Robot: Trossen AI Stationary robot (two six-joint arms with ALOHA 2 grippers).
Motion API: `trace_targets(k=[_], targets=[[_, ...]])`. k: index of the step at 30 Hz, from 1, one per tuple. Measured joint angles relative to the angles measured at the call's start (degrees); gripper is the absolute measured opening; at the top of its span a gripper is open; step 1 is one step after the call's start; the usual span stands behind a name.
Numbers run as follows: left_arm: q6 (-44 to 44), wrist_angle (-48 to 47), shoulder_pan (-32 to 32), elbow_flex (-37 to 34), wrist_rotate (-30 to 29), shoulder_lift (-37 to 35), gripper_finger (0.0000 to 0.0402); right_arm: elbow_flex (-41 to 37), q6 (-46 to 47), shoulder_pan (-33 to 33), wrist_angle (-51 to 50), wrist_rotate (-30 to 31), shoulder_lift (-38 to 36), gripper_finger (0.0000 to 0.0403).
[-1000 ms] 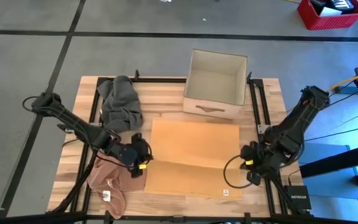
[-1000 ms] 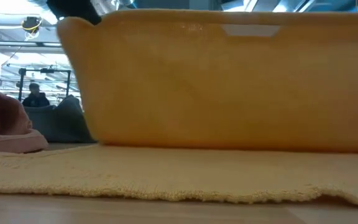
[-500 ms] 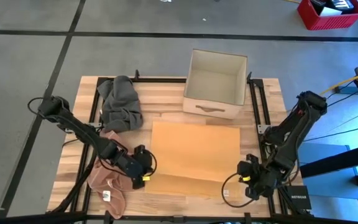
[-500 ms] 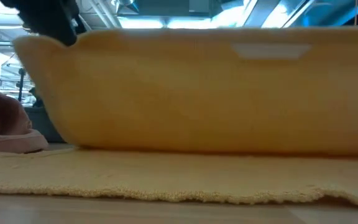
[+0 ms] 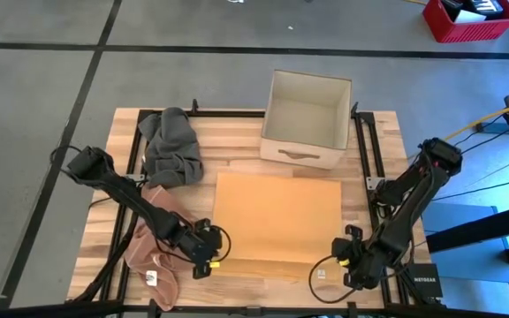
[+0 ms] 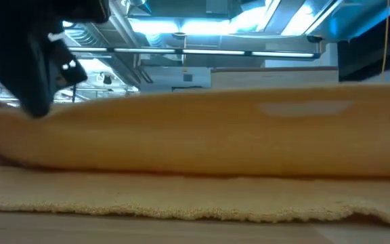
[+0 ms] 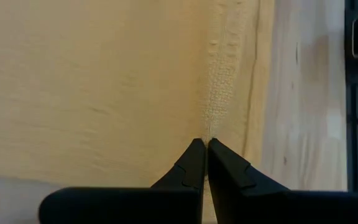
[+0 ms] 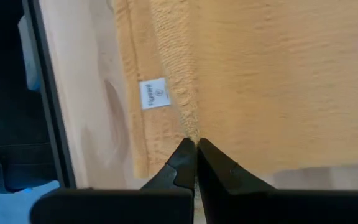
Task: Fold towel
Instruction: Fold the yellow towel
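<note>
A yellow-orange towel (image 5: 277, 216) lies on the wooden table, its upper layer folded over toward the near edge. The lower layer (image 6: 181, 193) rests flat on the wood, and a strip of it with a white label (image 8: 154, 93) shows beyond the folded layer. My left gripper (image 5: 212, 261) is shut on the folded layer's left end. My right gripper (image 5: 338, 265) is shut on its right end. In the low view the folded layer (image 6: 202, 139) hangs low above the flat one, with my left gripper (image 6: 32, 68) at its end. My left gripper pinches the towel's hemmed edge (image 7: 219, 112) at the folded layer's left corner between its two fingertips. It comes slanting down from the table's left. The held edge sits a little above the lower layer. My right gripper pinches the hemmed edge (image 8: 188, 127) at the folded layer's right corner, just past the label, between its fingertips. It points steeply down. The layer runs nearly level between the two grippers.
A grey cloth (image 5: 170, 146) lies bunched at the far left and a pink-brown cloth (image 5: 153, 247) near the left arm. An open pale box (image 5: 306, 119) stands at the far side. A black frame (image 5: 369, 177) borders the table.
Both grippers have gone toward the table's near edge and down, staying shut. They have carried the towel's held edge over the lower layer. The folded layer stood tall in the low view and now hangs low, close over the flat layer.
</note>
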Motion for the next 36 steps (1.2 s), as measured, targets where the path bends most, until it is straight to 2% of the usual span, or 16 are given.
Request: trace_targets(k=[7, 12, 15, 19, 29, 32, 36], targets=[[-1.4, 0.9, -0.2, 0.0, 7.3, 2.5, 0.0004, 0.0, 0.1, 0.6, 4.0, -3.2, 2.6, 0.001], [-1.8, 4.4, -0.2, 0.1, 10.4, 2.3, 0.0004, 0.0, 0.0, 0.6, 4.3, -4.2, 2.6, 0.001], [-5.0, 8.0, -0.2, 0.1, 13.0, 2.3, 0.0004, 0.0, 0.0, 0.6, 3.6, -5.1, 2.6, 0.001], [-11.8, 9.8, 0.4, 0.8, 13.7, 2.3, 0.0004, 0.0, 0.1, 0.6, 2.2, -5.1, 2.6, 0.001], [-9.3, 6.9, -0.7, 5.0, 13.7, 1.2, 0.0004, 0.0, 0.2, 0.7, 1.5, -5.0, 2.6, 0.001], [-9.3, 6.7, -1.6, 4.6, 12.0, 2.5, 0.0004, 0.0, 0.2, 0.6, 1.4, -4.6, 2.6, 0.001], [-11.2, 7.5, -1.9, 4.5, 13.0, 5.0, 0.0004, 0.0, 0.2, 0.6, 1.3, -4.6, 2.6, 0.001]])
